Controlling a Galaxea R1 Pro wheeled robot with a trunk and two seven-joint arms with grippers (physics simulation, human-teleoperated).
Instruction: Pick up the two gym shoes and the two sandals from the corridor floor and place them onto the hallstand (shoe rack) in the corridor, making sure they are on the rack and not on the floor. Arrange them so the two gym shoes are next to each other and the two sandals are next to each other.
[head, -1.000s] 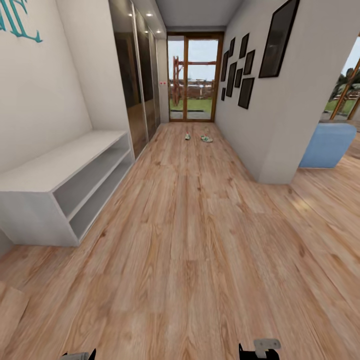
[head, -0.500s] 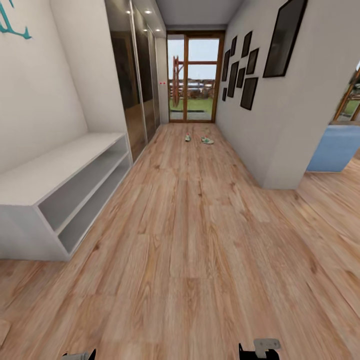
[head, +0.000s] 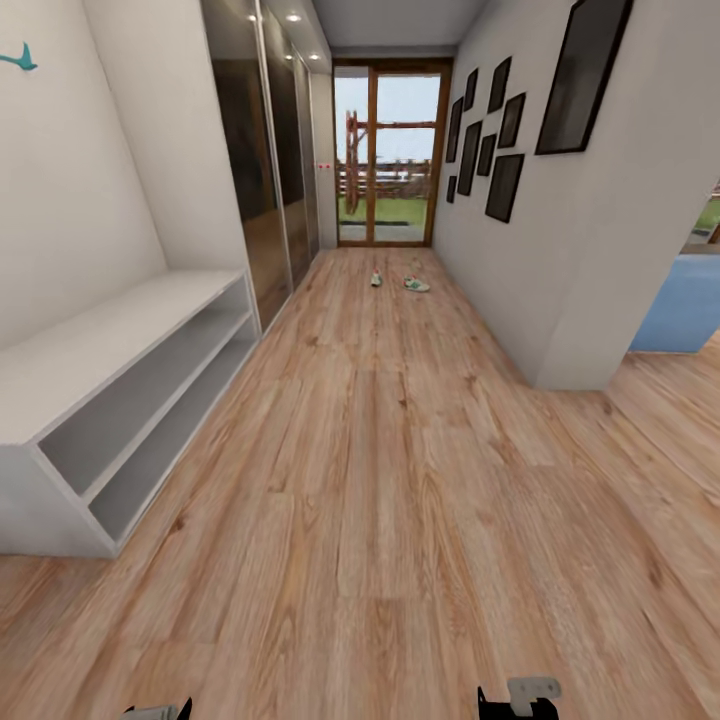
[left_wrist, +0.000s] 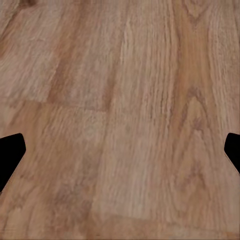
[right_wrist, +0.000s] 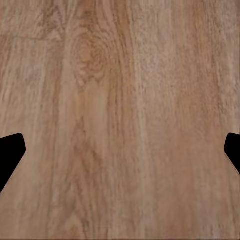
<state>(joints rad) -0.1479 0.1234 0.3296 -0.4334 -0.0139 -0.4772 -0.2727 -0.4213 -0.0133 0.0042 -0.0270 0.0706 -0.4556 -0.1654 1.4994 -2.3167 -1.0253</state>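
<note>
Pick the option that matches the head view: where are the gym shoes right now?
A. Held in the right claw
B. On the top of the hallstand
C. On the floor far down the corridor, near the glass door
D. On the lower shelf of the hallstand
C: the two gym shoes lie on the corridor floor far ahead near the glass door, while the hallstand at left holds nothing.

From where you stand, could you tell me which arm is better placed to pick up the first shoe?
Neither yet: the gym shoes lie far down the corridor floor, roughly centred. Slightly favour the right.
</note>
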